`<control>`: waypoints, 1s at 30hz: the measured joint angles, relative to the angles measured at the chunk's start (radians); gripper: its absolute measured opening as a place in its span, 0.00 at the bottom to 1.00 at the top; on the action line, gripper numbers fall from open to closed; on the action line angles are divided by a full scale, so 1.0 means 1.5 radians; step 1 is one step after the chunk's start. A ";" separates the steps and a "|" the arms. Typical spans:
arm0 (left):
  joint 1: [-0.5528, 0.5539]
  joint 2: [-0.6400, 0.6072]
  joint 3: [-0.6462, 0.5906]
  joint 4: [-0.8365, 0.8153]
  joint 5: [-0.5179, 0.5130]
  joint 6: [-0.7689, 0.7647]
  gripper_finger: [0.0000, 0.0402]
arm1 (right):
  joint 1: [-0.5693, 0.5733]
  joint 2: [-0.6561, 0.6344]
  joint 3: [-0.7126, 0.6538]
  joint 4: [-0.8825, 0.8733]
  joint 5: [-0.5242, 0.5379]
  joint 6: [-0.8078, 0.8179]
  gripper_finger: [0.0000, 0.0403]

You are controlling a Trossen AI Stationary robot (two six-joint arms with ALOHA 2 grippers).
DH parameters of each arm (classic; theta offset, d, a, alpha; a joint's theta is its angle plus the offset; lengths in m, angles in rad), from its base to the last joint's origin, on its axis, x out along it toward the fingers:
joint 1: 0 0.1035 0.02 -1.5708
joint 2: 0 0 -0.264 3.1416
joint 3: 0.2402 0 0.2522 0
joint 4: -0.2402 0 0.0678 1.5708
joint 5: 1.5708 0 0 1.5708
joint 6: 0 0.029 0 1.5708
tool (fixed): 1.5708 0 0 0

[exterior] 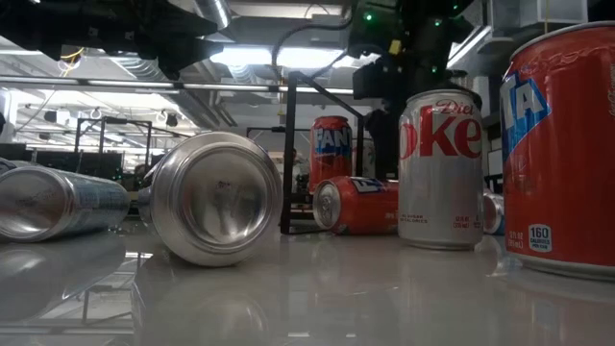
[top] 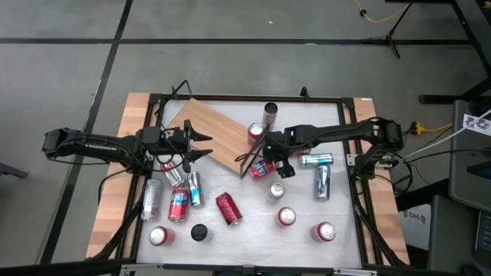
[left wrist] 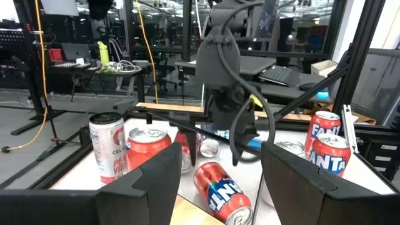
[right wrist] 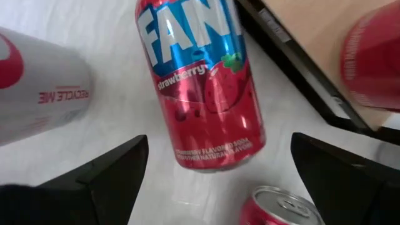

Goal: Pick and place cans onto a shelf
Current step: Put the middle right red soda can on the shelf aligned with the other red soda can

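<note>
Currently the red strawberry Fanta can [right wrist: 199, 87] lies on its side on the white tabletop [right wrist: 106, 37], just beside the black-framed corner of the shelf [top: 222, 130]. Its long axis runs forward from the right gripper [right wrist: 219, 172], between the two fingers, not across them. The right gripper hovers directly over the can with jaws spread wide, holding nothing. The left gripper [top: 201, 145] waits over the shelf's near edge, jaws part-open and empty; the right arm is nearer.
</note>
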 joint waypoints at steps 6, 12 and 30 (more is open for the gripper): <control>0.000 0.000 0.000 0.000 0.000 0.000 0.53 | 0.000 0.030 0.000 0.018 0.000 0.000 0.95; 0.000 0.000 0.000 0.000 0.000 0.000 0.53 | 0.000 0.055 0.000 0.021 0.000 0.000 0.95; 0.000 0.000 0.000 -0.001 0.000 0.001 0.53 | 0.001 0.081 0.000 0.026 0.000 0.003 0.71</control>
